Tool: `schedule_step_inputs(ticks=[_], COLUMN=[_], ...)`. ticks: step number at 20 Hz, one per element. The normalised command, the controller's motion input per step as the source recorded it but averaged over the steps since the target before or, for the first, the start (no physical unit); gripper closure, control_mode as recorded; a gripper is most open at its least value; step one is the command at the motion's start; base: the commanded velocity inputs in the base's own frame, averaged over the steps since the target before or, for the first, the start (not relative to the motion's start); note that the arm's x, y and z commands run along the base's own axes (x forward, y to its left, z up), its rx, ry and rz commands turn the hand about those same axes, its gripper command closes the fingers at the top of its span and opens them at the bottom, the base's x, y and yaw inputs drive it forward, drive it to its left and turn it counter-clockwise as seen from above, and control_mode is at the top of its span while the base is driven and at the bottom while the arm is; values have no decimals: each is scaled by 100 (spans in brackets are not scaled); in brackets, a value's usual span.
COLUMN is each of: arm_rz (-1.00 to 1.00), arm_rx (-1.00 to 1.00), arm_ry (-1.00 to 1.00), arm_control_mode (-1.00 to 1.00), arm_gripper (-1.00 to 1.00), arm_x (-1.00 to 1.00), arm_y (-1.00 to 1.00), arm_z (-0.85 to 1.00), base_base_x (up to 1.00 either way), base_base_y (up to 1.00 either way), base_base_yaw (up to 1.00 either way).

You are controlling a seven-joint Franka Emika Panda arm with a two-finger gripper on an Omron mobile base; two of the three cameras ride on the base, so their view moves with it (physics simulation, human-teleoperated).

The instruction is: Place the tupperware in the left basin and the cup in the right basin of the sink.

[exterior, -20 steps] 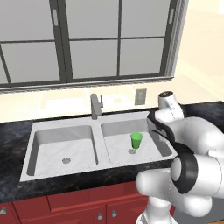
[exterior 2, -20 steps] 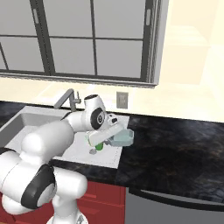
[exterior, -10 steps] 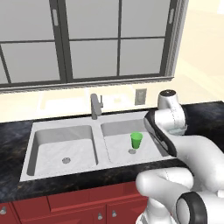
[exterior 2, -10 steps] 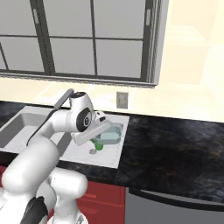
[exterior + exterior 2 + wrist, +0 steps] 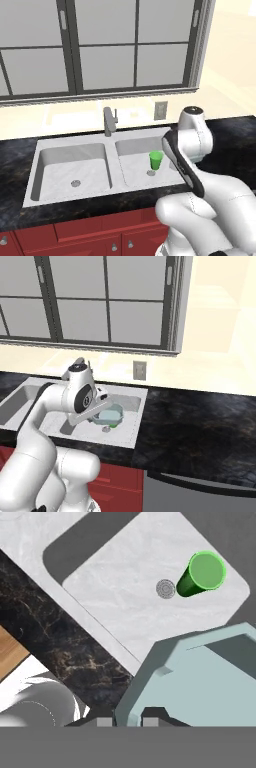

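One item down — cup [image 5: 156, 160] stands in the right basin [image 5: 135, 170]. Jaws pinch the tupperware [image 5: 200, 684] rim, held above that basin. Next: carry it across the divider to the left basin [image 5: 75, 170], lower, release.

Lighting: bright, even, flat rendered daylight; pale wall and grey window panes uniformly lit. Shadows: soft grey band along the inner walls of the light grey marbled double-bowl sink [image 5: 45, 150]. Glare: none. Sharpness: coarse, slightly soft textures; no edge distortion.
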Motion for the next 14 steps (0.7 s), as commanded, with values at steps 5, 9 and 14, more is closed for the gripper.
schedule_step_inputs(ticks=[5, 9, 14], arm_rz=[4, 3, 0], arm_rx=[0, 0, 0], arm_ry=[0, 1, 0], arm_control_mode=[-100, -100, 100], arm_gripper=[100, 100, 100], arm_x=[-3, -5, 0], arm_y=[20, 16, 3], arm_z=[0, 0, 0], base_base_x=[0, 0, 0], base_base_y=[0, 0, 23], base_base_yaw=[0, 0, 1])
